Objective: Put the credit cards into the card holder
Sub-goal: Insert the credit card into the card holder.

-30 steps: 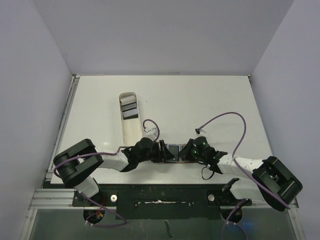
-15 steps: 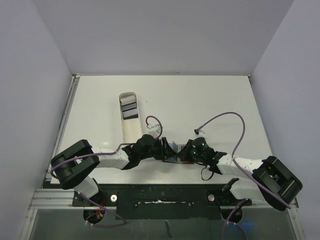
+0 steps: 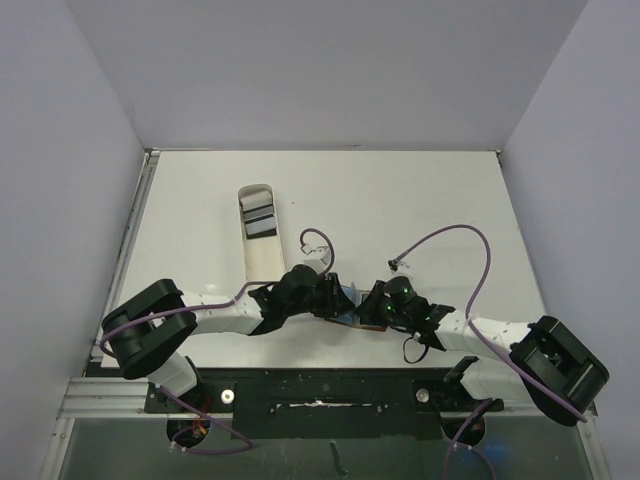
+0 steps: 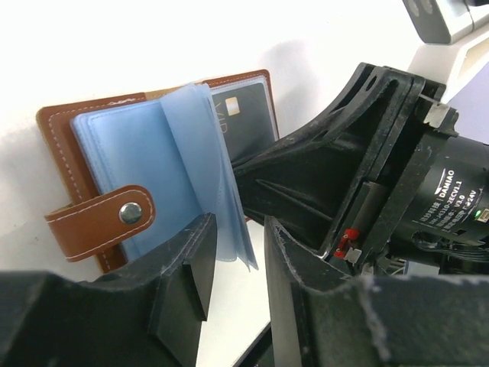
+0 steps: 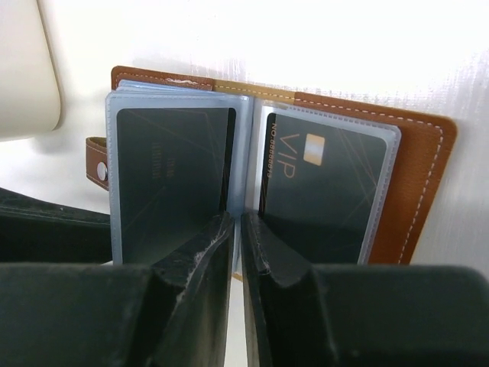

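Observation:
The card holder [image 3: 347, 300] lies open between my two grippers, brown leather [image 4: 65, 130] with pale blue sleeves and a snap tab [image 4: 99, 222]. A dark VIP credit card [image 5: 321, 191] sits in its right sleeve and another dark card [image 5: 172, 176] in the left one. My left gripper [image 4: 238, 229] is partly open, and the free edge of a lifted blue sleeve [image 4: 229, 229] hangs between its fingers. My right gripper [image 5: 238, 222] is open only a narrow slit at the holder's middle fold. More credit cards [image 3: 258, 218] lie in the white tray.
The long white oval tray [image 3: 262, 262] stands just left of and behind the left gripper [image 3: 330, 297]. The right gripper [image 3: 368, 308] faces it closely across the wallet [image 5: 420, 176]. Purple cables loop above both wrists. Grey walls bound the table.
My left arm has moved right and away from me toward the wallet, its jaws narrowing around the lifted sleeve. The right gripper's jaws have parted slightly from shut.

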You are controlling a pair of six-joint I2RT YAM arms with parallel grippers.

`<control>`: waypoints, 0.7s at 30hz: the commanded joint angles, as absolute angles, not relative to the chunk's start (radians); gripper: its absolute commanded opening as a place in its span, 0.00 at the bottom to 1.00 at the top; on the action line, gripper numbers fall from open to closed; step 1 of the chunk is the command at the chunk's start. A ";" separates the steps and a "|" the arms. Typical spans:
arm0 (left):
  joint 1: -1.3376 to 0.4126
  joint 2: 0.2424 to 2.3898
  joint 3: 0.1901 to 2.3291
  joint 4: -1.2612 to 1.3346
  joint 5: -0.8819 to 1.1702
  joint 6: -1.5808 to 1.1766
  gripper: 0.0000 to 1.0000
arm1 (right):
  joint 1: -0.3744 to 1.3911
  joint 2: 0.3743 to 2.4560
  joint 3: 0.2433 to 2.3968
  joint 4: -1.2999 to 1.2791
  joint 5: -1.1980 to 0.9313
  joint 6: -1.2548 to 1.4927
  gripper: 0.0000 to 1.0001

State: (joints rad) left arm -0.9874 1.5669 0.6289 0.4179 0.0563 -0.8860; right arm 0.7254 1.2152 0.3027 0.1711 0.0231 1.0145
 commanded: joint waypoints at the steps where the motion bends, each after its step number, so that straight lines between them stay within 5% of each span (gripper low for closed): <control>1: -0.997 1.554 0.686 0.428 0.042 -0.853 0.29 | 0.735 1.172 0.307 0.117 0.077 1.004 0.13; 7: -1.001 1.549 0.677 0.468 0.052 -0.856 0.23 | 0.735 1.172 0.295 0.134 0.075 1.006 0.14; 13: -1.002 1.563 0.667 0.505 0.069 -0.860 0.00 | 0.735 1.162 0.286 0.138 0.078 1.007 0.14; 21: -1.002 1.584 0.661 0.569 0.109 -0.872 0.00 | 0.734 1.151 0.281 0.135 0.081 1.009 0.16</control>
State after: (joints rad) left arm -0.9958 1.5757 0.6460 0.4549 0.0765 -0.8734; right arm 0.7280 1.1732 0.2913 0.1402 0.0486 1.0142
